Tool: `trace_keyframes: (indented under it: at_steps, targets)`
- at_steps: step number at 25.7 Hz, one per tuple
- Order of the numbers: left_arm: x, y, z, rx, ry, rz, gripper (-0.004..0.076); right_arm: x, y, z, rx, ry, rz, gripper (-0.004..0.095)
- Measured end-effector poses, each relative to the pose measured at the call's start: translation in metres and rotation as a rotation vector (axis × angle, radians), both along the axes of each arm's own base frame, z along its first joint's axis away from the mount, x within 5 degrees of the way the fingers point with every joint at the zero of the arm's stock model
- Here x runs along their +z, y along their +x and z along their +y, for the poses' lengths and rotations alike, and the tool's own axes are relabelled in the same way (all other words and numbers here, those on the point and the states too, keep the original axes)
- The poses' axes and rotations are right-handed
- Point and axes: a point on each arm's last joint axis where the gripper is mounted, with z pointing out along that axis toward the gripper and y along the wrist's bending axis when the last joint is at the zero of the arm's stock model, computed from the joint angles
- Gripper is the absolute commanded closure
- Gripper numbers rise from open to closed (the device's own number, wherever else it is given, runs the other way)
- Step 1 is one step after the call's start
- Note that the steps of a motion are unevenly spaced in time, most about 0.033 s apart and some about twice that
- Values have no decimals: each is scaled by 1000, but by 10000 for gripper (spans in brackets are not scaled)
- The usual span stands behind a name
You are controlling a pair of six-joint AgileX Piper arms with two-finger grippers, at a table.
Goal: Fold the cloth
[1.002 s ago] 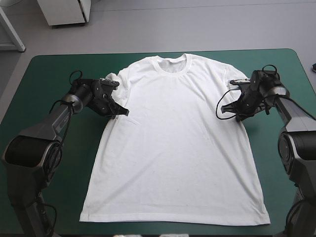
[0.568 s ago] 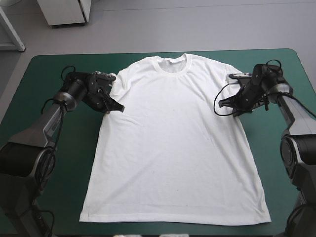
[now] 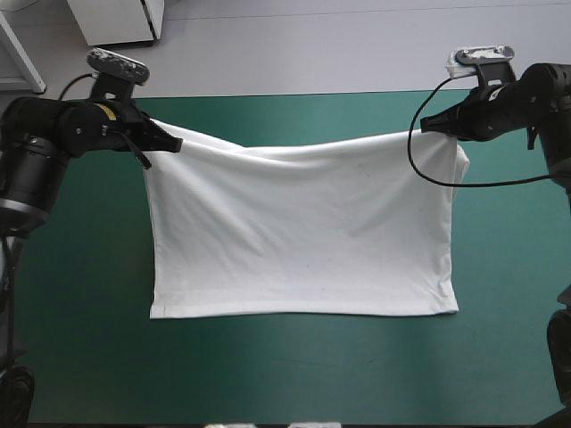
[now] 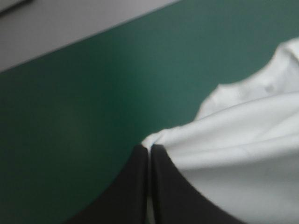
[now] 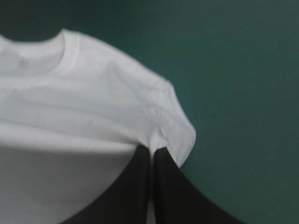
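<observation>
Left gripper [image 3: 172, 143]: raised, fingers clamped on one upper corner of the T-shirt [image 3: 303, 232]. Right gripper [image 3: 430, 125]: raised, clamped on the opposite corner. T-shirt: white, stretched between both, top edge sagging at the middle, over the teal-green desk [image 3: 294, 374].

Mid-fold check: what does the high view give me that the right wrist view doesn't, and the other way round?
Only the high view: the left gripper pinching the far side of the T-shirt, the cloth sagging between the two arms, and the hem running straight across the teal-green cover. Only the right wrist view: the ribbed collar. Both: the right gripper shut on the T-shirt and the sleeve drooping just past the pinch.
</observation>
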Motion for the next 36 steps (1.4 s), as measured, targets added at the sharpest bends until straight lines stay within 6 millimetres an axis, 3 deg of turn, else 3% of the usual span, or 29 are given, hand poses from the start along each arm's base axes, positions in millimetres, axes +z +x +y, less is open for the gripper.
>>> trace_keyframes:
  at_steps: [1, 2, 5, 7, 9, 12, 18, 26, 31, 36]
  targets:
    - [10, -5, 1, 0, -6, -34, 733, 8, -5, 0, -1, 1, -25, 925]
    - [31, -18, 4, 0, -20, -102, 733, 29, -17, 0, -3, 7, -90, 925]
    - [69, -45, 9, -1, -51, -230, 733, 73, -47, 0, 4, 32, -236, 925]
    - [86, -61, 12, -7, -75, -294, 733, 92, -64, 2, 16, 56, -303, 925]
    - [98, -70, 13, -11, -92, -350, 733, 104, -72, 3, 26, 72, -358, 925]
    - [102, -65, 12, -12, -102, -403, 733, 111, -70, 4, 34, 72, -425, 925]
    - [94, -26, 4, -14, -113, -482, 733, 109, -42, 3, 15, 82, -530, 925]
    - [93, 39, -6, -5, -102, -666, 733, 96, 26, 2, 2, 65, -620, 925]
    - [88, 84, 1, 27, -148, -717, 733, 93, 63, -6, -19, 104, -695, 925]
    - [74, 118, 10, 53, -211, -726, 733, 74, 94, -24, -26, 128, -724, 925]
